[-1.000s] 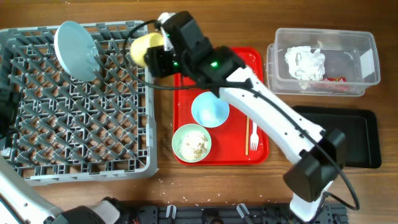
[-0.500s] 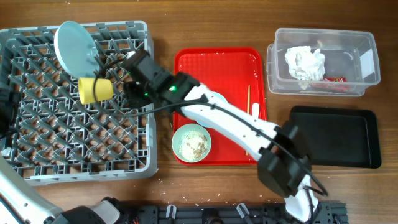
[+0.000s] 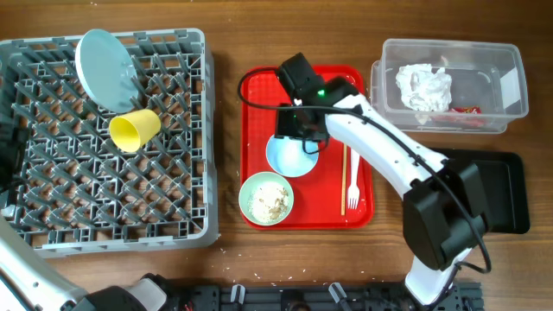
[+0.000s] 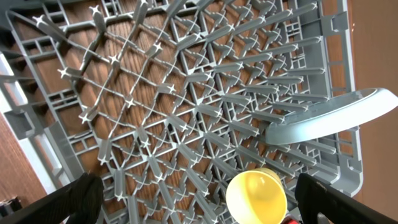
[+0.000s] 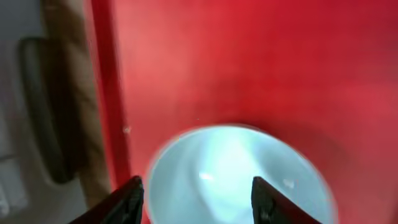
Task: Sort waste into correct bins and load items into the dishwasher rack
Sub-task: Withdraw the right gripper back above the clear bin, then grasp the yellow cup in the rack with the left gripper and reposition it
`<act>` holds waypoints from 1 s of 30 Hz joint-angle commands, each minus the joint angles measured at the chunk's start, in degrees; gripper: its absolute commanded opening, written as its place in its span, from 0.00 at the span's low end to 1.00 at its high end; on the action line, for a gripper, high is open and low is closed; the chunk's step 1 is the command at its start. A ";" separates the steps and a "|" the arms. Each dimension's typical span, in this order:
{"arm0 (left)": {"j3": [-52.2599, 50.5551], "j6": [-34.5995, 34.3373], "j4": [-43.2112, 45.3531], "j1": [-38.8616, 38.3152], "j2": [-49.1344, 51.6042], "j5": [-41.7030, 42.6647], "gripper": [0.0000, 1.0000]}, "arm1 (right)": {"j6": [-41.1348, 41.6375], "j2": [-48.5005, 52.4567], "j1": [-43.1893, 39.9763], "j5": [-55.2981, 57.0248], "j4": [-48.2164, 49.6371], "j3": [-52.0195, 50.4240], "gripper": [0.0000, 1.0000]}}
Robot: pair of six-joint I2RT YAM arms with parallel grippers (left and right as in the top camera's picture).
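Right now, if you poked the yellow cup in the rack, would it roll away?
Probably only a little. The yellow cup lies on its side, so it could roll, but the upright pegs of the rack would likely stop it. It looks small, so probably light.

The right wrist picture is all blurry, and the teal bowl seems to run off its edge at 6 o'clock. From overhead, the right arm covers that bowl's rim at 12 o'clock and the 9 o'clock end of the black tray. The left wrist picture cuts the yellow cup off at 6 o'clock.
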 commanded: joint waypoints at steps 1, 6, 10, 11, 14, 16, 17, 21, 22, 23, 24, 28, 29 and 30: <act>-0.26 -0.57 0.09 0.26 0.07 -0.33 1.00 | 0.22 0.50 3.65 -2.23 2.95 -1.03 0.56; -0.26 -0.57 0.09 0.26 0.07 -0.33 1.00 | -0.44 -1.51 5.22 5.31 0.28 0.92 0.78; -0.26 -0.57 0.09 0.26 0.07 -0.33 1.00 | -0.66 -12.22 -8.50 10.34 -7.56 4.57 1.00; -0.26 -0.57 0.09 0.26 0.07 -0.33 1.00 | -0.66 -14.25 -11.47 10.78 -7.98 4.57 1.00; -0.26 -0.57 0.09 0.26 0.07 -0.33 1.00 | -0.66 -20.22 -26.84 11.61 -11.34 4.57 0.99; -0.26 -0.57 0.09 0.26 0.07 -0.33 1.00 | -0.61 -20.17 -34.25 11.61 -11.76 4.39 1.00; -0.26 -0.57 0.09 0.26 0.07 -0.33 1.00 | -0.59 -20.13 -37.29 11.61 -11.74 4.31 1.00; -0.26 -5.09 -1.97 0.22 0.07 16.68 1.00 | -0.57 -20.13 -40.17 11.58 -11.74 4.31 1.00; -0.26 -2.21 -3.10 -0.72 0.07 26.29 1.00 | -0.59 -20.13 -40.17 11.58 -11.74 4.31 1.00; -0.26 3.54 -2.47 -3.13 0.04 33.88 1.00 | -0.59 -20.13 -40.17 11.58 -11.74 4.31 1.00; -0.26 9.35 -1.49 -8.66 0.07 36.70 0.97 | -0.57 -20.13 -40.17 11.58 -11.74 4.31 1.00; -0.26 9.97 6.12 -27.89 1.05 13.75 0.79 | -0.57 -20.13 -40.17 11.58 -11.74 4.31 1.00; -0.26 9.16 7.93 -33.88 2.84 6.27 0.74 | -0.59 -20.13 -40.17 11.58 -11.74 4.31 1.00; -0.26 5.88 8.57 -37.48 4.68 -0.94 0.70 | -0.57 -20.13 -40.17 11.58 -11.74 4.31 1.00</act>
